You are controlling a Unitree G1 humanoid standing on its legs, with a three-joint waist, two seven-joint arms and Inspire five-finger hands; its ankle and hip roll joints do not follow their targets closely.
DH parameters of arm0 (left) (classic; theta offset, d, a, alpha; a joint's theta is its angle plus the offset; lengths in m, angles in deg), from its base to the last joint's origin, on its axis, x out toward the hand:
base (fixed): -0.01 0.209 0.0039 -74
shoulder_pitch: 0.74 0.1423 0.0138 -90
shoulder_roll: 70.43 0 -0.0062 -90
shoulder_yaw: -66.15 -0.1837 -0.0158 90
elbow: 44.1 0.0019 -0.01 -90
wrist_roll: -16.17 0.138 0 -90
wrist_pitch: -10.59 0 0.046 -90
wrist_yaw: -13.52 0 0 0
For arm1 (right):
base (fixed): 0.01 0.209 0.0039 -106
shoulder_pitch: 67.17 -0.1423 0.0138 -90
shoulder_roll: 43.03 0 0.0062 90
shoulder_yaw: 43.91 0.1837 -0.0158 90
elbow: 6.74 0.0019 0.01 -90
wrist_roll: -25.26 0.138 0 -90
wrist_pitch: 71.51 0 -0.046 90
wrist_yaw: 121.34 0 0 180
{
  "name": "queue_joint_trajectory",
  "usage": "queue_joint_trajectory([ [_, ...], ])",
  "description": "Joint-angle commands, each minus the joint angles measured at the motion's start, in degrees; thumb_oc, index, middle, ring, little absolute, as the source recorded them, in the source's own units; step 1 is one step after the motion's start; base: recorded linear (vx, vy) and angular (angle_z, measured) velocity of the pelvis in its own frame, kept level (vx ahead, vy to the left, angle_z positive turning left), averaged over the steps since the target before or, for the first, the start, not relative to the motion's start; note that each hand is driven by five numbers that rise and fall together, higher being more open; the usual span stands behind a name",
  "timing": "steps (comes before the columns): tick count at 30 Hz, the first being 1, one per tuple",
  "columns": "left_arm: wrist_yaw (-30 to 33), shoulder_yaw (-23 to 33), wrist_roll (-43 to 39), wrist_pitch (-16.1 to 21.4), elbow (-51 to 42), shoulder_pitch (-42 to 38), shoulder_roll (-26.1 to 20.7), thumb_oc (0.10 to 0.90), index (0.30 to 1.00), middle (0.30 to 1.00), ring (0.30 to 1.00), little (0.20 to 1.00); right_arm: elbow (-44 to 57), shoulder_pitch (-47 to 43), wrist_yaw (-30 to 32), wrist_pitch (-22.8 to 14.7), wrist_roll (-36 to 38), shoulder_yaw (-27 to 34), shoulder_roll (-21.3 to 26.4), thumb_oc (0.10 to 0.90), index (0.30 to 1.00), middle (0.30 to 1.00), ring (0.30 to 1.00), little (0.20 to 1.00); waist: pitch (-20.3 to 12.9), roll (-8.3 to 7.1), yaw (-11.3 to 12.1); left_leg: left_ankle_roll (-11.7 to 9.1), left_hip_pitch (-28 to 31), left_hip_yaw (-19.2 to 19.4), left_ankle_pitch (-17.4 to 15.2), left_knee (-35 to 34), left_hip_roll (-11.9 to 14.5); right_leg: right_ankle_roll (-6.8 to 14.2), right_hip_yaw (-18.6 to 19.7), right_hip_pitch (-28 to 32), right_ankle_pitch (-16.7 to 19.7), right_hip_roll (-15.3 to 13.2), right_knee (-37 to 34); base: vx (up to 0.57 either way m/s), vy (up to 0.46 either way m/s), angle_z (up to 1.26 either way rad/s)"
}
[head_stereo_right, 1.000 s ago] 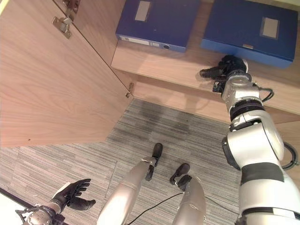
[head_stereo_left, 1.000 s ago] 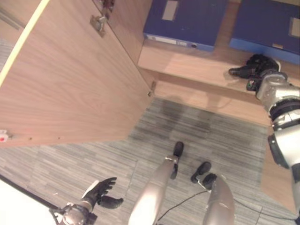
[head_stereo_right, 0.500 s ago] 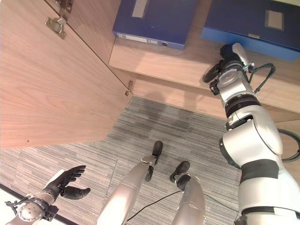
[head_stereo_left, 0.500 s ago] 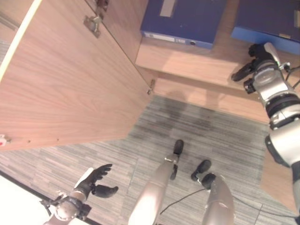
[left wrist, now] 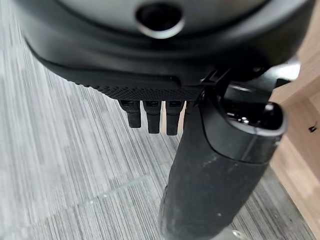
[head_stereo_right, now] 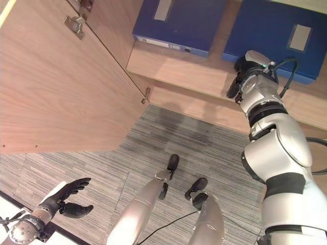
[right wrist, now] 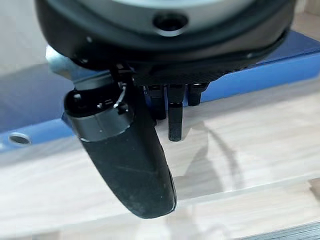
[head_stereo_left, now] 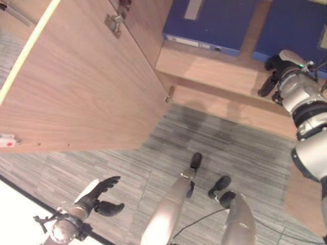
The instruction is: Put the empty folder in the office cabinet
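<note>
Right robot hand (head_stereo_right: 244,71), fingers loosely extended and holding nothing, hovers over the cabinet shelf (head_stereo_right: 204,76) before two blue folders (head_stereo_right: 179,23); left robot hand (head_stereo_right: 64,196) hangs spread above the carpet (head_stereo_right: 153,148).

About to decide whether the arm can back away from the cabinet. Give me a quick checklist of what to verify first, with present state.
1. Right hand free of load: ok, fingers straight and holding nothing over the shelf.
2. Folder by that hand resting on the shelf: ok, it lies flat, apart from the fingers.
3. Second folder out of the way: ok, it lies further left on the same shelf.
4. Cabinet door clear of the arm: ok, swung open at the left.
5. Left hand idle: ok, open above the carpet, holding nothing.
6. Folder pushed fully in: cannot tell.
</note>
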Motion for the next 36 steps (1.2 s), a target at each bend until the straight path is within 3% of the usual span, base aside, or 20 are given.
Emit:
queue_joint_trajectory([
  [1,0.0,2.5,2.6,-0.7,1.5,2.2,-0.6,0.8,0.9,0.9,0.9,0.9,-1.7,5.7,-6.9,1.8,-0.9,-2.9,1.6,0.8,0.9,0.9,0.9,0.9,1.5,0.55,0.2,0.1,2.0,-0.2,-7.3,-2.7,1.4,4.1,0.6,3.7,1.6,1.3,-6.8,0.0,0.0,0.0],
  [10,0.8,-0.8,2.7,-0.9,8.4,-1.2,2.4,0.8,0.9,0.9,0.9,0.9,-0.9,7.3,-7.0,1.8,-1.6,-2.4,1.6,0.8,0.9,0.9,0.9,0.9,1.6,0.49,0.0,-0.2,5.1,0.4,-5.0,-7.4,1.8,4.4,0.7,5.5,3.1,1.7,-10.2,-0.01,0.005,-0.06],
  [18,1.0,-6.8,1.3,-0.2,17.8,-6.2,5.1,0.8,0.9,0.9,0.9,0.9,3.2,9.6,-7.3,1.1,-7.6,-5.3,-1.7,0.8,0.9,0.9,0.9,0.9,-0.6,0.01,-1.1,-1.4,12.3,1.3,-2.6,-13.6,3.1,5.3,-0.3,13.6,6.2,3.9,-19.5,0.0,-0.019,-0.08],
  [26,2.3,-10.1,2.7,1.1,33.3,-10.4,10.2,0.8,0.9,0.9,0.9,0.9,9.4,11.3,-7.5,-1.1,-11.4,-6.9,-4.6,0.8,0.9,0.9,0.9,0.9,-3.8,-2.46,-2.8,-2.9,20.6,2.8,-0.8,-19.8,5.0,6.1,0.5,23.5,9.7,7.7,-31.7,0.0,-0.027,-0.13],
  [28,4.0,-10.7,3.9,1.4,42.1,-13.0,13.2,0.8,0.9,0.9,0.9,0.9,12.1,12.2,-7.9,-2.0,-10.7,-7.4,-5.6,0.8,0.9,0.9,0.9,0.9,-5.2,-4.08,-3.8,-3.4,22.9,3.7,-0.6,-21.0,5.8,6.4,1.4,25.8,10.9,8.6,-34.8,-0.01,-0.055,-0.18],
  [29,4.1,-10.8,3.9,1.5,42.4,-13.2,13.3,0.8,0.9,0.9,0.9,0.9,12.2,12.2,-7.9,-1.9,-10.7,-7.4,-5.5,0.8,0.9,0.9,0.9,0.9,-5.1,-4.02,-3.8,-3.4,23.0,3.7,-0.5,-21.1,5.8,6.4,1.4,25.9,11.0,8.6,-35.0,-0.01,-0.051,-0.2],
  [32,7.1,-9.9,4.5,2.0,54.2,-16.9,16.9,0.8,0.9,0.9,0.9,0.9,17.7,13.8,-8.8,-3.4,-10.3,-8.0,-5.9,0.8,0.9,0.9,0.9,0.9,-6.6,-6.21,-5.2,-3.6,25.5,4.2,-1.0,-20.3,6.6,6.5,3.2,29.0,11.7,9.6,-37.9,0.01,-0.031,-0.17],
  [33,7.2,-10.0,4.5,2.1,54.4,-17.0,17.0,0.8,0.9,0.9,0.9,0.9,17.7,13.8,-8.8,-3.3,-10.3,-8.0,-5.8,0.8,0.9,0.9,0.9,0.9,-6.6,-6.21,-5.2,-3.6,25.6,4.3,-1.1,-20.2,6.6,6.4,3.3,29.0,11.7,9.6,-37.9,-0.06,0.024,-0.27],
  [35,9.4,-9.0,3.7,2.4,61.2,-19.3,19.1,0.8,0.9,0.9,0.9,0.9,19.4,15.8,-7.9,-4.2,-8.2,-7.8,-7.9,0.8,0.9,0.9,0.9,0.9,-7.7,-8.37,-4.9,-3.4,26.1,-0.1,-1.5,-18.5,6.1,6.1,5.4,29.2,13.1,10.1,-38.2,-0.06,0.016,-0.47],
  [36,9.4,-9.1,3.7,2.4,61.3,-19.3,19.1,0.8,0.9,0.9,0.9,0.9,19.4,15.8,-7.9,-4.2,-8.2,-7.8,-7.9,0.8,0.9,0.9,0.9,0.9,-7.7,-8.37,-4.9,-3.4,26.1,-0.1,-1.5,-18.5,6.1,6.1,5.4,29.2,13.1,10.1,-38.2,0.04,-0.052,-0.71],
])
